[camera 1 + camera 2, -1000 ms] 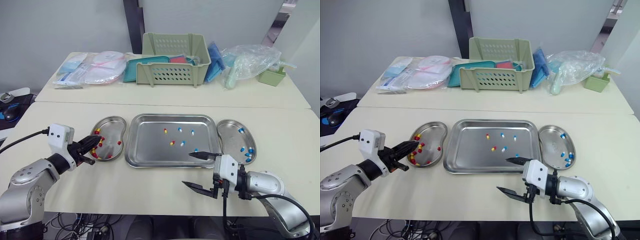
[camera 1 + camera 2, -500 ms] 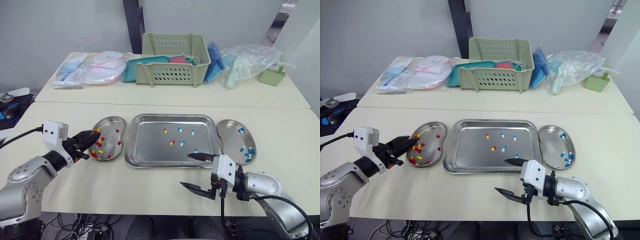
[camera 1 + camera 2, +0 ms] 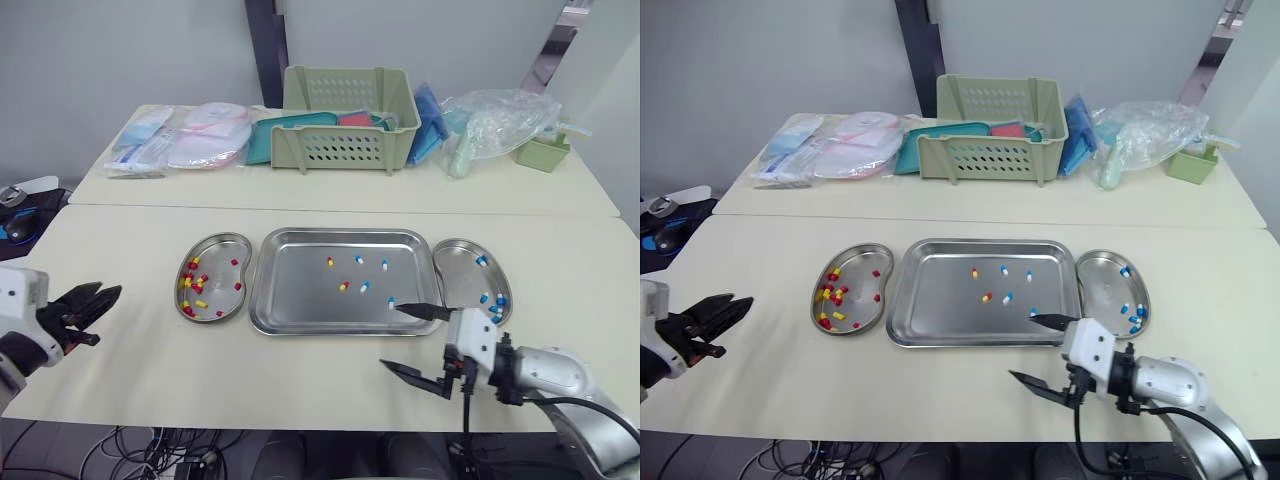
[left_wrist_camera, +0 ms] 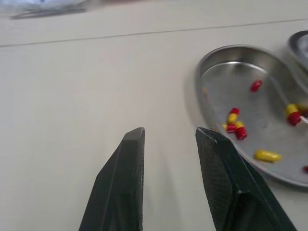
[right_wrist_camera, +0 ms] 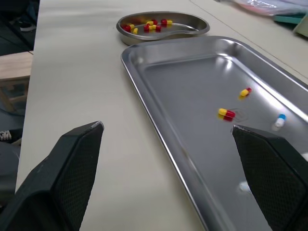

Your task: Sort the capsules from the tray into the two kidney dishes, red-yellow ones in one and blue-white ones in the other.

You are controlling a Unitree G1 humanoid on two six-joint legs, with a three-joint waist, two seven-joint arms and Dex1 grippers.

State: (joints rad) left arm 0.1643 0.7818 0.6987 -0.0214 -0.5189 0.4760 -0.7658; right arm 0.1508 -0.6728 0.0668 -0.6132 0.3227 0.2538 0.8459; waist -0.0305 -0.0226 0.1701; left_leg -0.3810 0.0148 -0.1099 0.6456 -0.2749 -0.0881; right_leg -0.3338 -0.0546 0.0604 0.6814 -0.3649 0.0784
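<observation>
The steel tray [image 3: 300,300] holds two red-yellow capsules [image 3: 344,286] and several blue-white capsules [image 3: 384,265]. The left kidney dish [image 3: 226,240] contains several red-yellow capsules [image 4: 237,130]. Several blue-white ones [image 3: 488,298] lie in the right kidney dish [image 3: 462,262]. My left gripper [image 3: 97,300] hovers over bare table well left of the left dish, open with a narrow gap and nothing between its fingers [image 4: 131,149]. Near the tray's front right corner, my right gripper [image 3: 408,340] stands wide open and empty.
On the back table stand a green basket [image 3: 350,130], sealed packets [image 3: 185,140] at the left, a clear plastic bag [image 3: 500,122] and a small green box [image 3: 545,152] at the right. A seam runs between the two tables.
My left gripper has drawn back leftward from over the left kidney dish to the table's front left. The right gripper has shifted slightly to the right and stays open.
</observation>
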